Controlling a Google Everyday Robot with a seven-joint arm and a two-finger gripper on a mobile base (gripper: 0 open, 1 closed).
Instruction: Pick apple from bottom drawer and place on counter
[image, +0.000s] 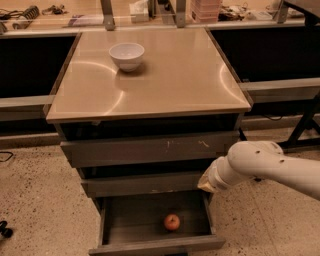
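The bottom drawer (155, 245) is standing pulled out on the near side of the cabinet. The apple (172, 221) is lying on its floor, a little right of the middle and toward the near front panel. The white arm (265, 165) is reaching in from the right. Its gripper (206, 181) is hanging at the right end of the middle drawer (142, 184), above the open drawer's right wall and apart from the apple. I cannot tell whether it is open or closed. On the counter (170, 80), a white bowl (126, 55) is sitting toward the far left.
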